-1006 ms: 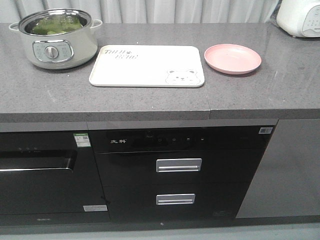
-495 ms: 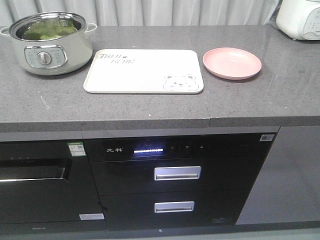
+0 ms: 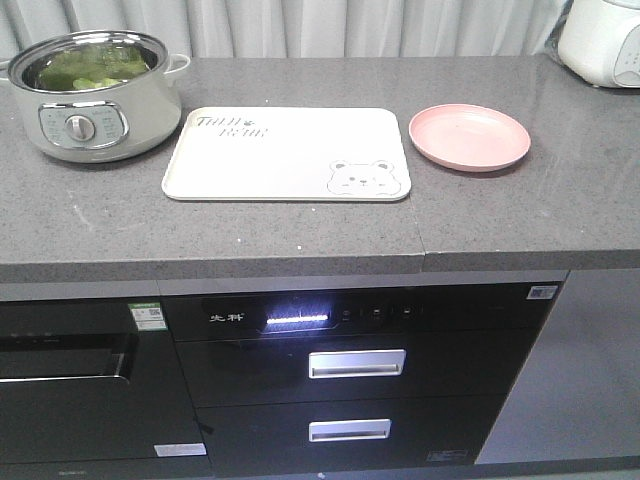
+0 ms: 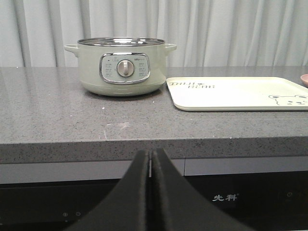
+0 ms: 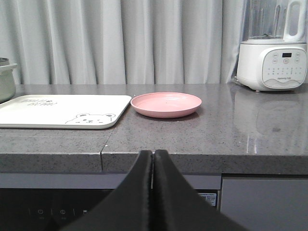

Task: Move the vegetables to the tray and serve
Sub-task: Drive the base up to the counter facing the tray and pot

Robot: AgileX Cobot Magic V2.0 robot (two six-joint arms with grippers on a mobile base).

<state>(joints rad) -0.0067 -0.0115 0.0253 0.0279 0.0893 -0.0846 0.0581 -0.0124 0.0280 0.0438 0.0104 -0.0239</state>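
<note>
Both jaws sit closed, well apart from vegetables (image 3: 85, 68) in the pot (image 3: 145, 125).

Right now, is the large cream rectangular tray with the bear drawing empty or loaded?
Empty. The cream rectangular tray shows only its printed bear and lettering; the green vegetables sit in the pale green electric pot.

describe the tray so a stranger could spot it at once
On the grey stone counter, look between the pale green electric pot at the left and the round pink plate. The tray lies flat there: cream, rectangular, with a bear face in one corner.
</note>
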